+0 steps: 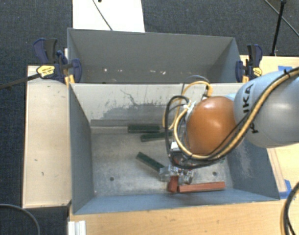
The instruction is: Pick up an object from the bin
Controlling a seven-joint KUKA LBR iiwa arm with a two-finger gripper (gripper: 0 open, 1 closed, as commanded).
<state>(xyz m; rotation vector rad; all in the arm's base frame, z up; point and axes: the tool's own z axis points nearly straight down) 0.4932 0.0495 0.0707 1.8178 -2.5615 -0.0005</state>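
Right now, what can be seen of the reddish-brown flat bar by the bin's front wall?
The reddish-brown flat bar is long, narrow, straight-edged, perhaps wood or plastic. It lies flat on the floor of the grey metal bin along the front wall, running left to right. Its left end lies beneath the gripper, which looks to be touching it.

Your arm (281, 111) is a thick, rounded link in silver-grey, with black lettering (247, 103) on it that reads KUKA, as far as you can make out. A smooth orange-brown cover (210, 126), shaped like a dome, caps the wrist. Black and pale yellow cables (177, 112) loop around that cover and run along the grey link. The end effector (179, 174) is a small piece of dull grey metal.
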